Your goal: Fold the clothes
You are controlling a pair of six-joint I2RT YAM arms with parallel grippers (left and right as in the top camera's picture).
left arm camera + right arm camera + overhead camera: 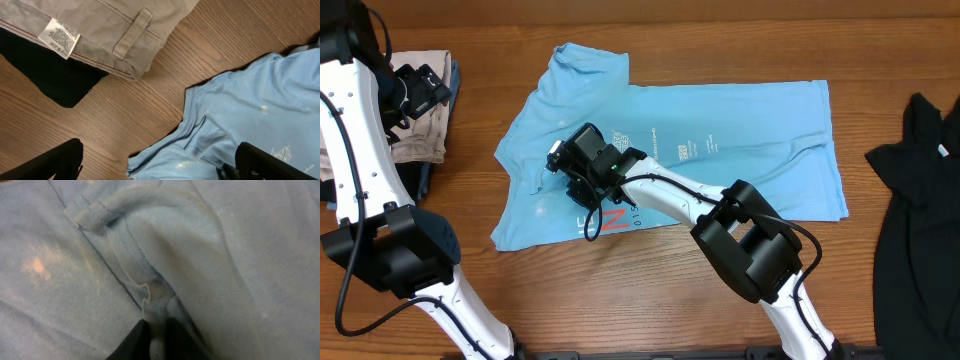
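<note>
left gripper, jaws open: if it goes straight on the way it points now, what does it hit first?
The left gripper would probably meet the bare table first, in the gap between the beige garment and the T-shirt. Depth is unclear, and the T-shirt's edge lies close to that line.

Light blue short-sleeved T-shirt (740, 150) lying across the middle of the overhead frame on the wooden tabletop, hem toward the right and neck toward the left. It lies open and mostly flat, with shallow wrinkles. One sleeve (588, 65) points to the upper left, its edge crumpled. White lettering (685, 148) sits mid-chest; a red mark (613, 220) shows near the lower edge. By the neck seam a small ridge of cloth is gathered up.
</note>
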